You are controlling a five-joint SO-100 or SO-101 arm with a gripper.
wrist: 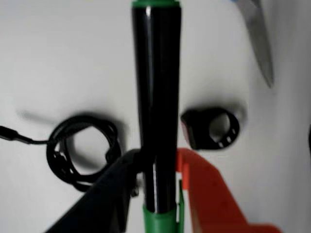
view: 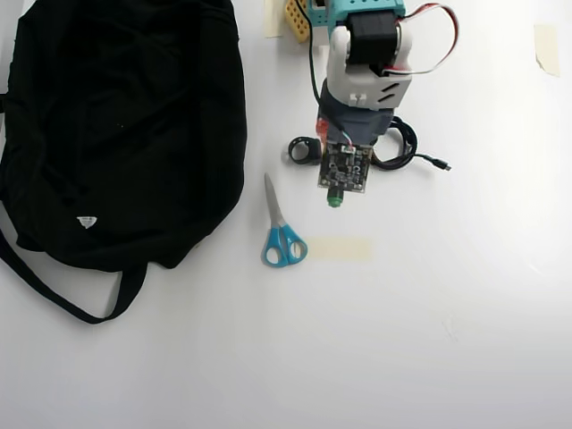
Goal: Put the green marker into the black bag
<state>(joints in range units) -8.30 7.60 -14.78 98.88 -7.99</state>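
Gripper (wrist: pixel 158 187) clamped on the marker (wrist: pixel 156 97), lifted off the table.
Marker's green tip (view: pixel 334 199) shows below the arm; ring (view: pixel 302 149), coiled cable (view: pixel 404 147) apparently underneath; scissors (view: pixel 281 234) beside; bag (view: pixel 116 125) well left in overhead view.

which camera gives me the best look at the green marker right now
The wrist view: the green marker fills the middle of the frame, its black barrel running top to bottom and clamped in the tool. In the overhead view the arm hides nearly all of it; only the small green end pokes out below the camera board.
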